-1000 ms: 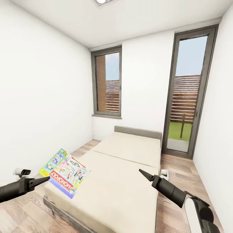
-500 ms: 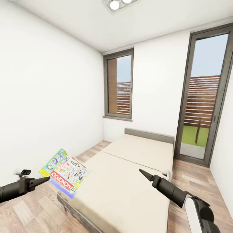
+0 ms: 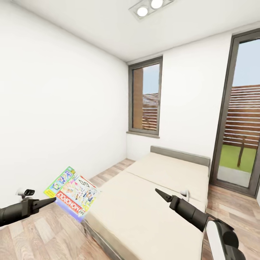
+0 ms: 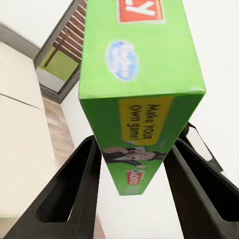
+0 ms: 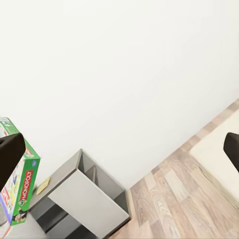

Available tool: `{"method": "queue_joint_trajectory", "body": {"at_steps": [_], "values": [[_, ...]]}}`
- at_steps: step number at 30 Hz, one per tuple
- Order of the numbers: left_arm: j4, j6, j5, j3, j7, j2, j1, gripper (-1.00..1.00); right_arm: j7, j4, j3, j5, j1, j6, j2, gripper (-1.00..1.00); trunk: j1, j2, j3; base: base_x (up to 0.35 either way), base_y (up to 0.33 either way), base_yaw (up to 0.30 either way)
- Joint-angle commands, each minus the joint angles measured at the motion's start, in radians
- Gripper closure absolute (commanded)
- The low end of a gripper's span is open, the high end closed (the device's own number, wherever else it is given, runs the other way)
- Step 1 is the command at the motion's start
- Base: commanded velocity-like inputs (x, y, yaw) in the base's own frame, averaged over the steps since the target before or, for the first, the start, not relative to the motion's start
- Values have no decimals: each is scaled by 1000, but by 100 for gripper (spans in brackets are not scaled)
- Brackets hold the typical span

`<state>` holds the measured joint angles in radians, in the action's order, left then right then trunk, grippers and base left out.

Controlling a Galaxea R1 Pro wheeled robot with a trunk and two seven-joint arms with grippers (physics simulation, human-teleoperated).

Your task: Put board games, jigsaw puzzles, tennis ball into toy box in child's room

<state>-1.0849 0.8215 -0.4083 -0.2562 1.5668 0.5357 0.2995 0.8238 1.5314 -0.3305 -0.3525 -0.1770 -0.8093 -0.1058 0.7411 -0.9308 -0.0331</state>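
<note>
My left gripper [image 3: 53, 199] is shut on a green-edged Monopoly board game [image 3: 73, 193] and holds it tilted in the air over the floor, beside the bed's near left corner. The left wrist view looks along the game's green side [image 4: 142, 74], clamped between both fingers [image 4: 79, 189]. The bed [image 3: 162, 187] has a bare beige mattress and a grey headboard. My right gripper [image 3: 159, 192] hangs over the mattress, open and empty. Its fingers [image 5: 11, 157] stand wide apart at the edges of the right wrist view. The toy box, jigsaw puzzles and tennis ball are out of view.
A dark grey cabinet with a white door [image 5: 82, 201] stands against the white wall, seen past the game [image 5: 22, 191]. Wood floor runs along the bed's left side [image 3: 54, 234]. A window [image 3: 146, 99] and a glass door [image 3: 242, 119] are in the far wall.
The whole picture has swung, so the bed, window and door sit further right: the camera has moved. Both grippers and the held game keep their place in the view.
</note>
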Motion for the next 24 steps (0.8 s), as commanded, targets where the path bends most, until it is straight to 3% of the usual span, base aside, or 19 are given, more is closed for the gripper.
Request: {"method": "queue_joint_trajectory", "body": {"at_steps": [1, 24], "values": [[0, 10, 1, 0, 4, 0, 1, 100, 3, 0, -2, 0, -1, -5, -1, -100, -4, 6, 3, 0, 0, 237], [2, 11, 2, 1, 4, -2, 1, 100, 2, -4, -1, 1, -1, -4, -2, -100, -92, 167, 97, 0, 0, 237]]}}
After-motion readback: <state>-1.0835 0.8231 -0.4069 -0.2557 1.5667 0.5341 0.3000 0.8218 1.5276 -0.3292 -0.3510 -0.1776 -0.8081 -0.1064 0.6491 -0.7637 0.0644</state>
